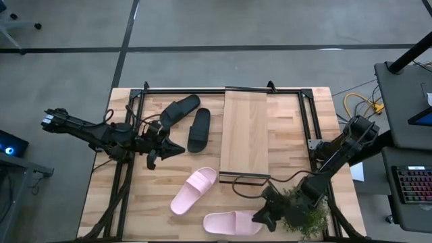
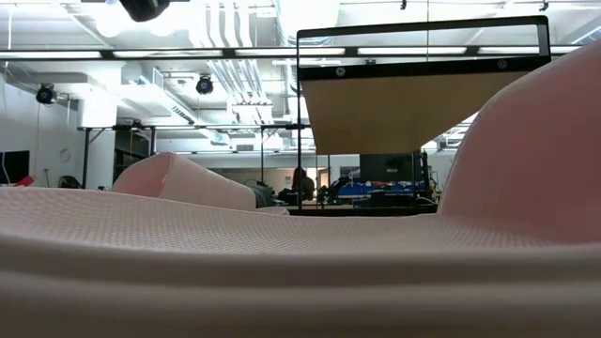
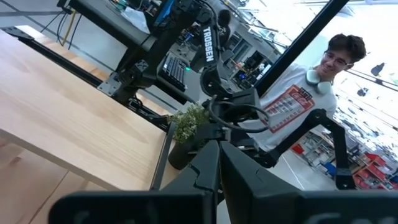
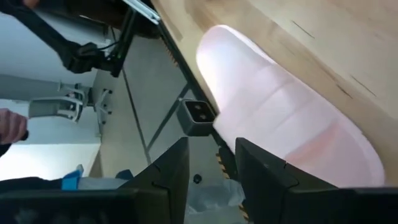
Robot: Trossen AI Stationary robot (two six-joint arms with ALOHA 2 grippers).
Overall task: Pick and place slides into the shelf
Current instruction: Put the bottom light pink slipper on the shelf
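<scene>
Two black slides lie sole-down on the table left of the shelf, a light-wood plank on a thin black frame. One pale pink slide lies near the shelf's near-left corner. The other pink slide lies at the table's near edge and fills the low view's foreground. My right gripper is open just right of that slide's end; whether it touches the slide does not show. My left gripper is shut and hovers left of the shelf, below the black slides in the high view.
A small potted plant stands by the right arm at the table's near-right corner. Black frame rails run along both sides of the table. A person stands beyond the table in the left wrist view.
</scene>
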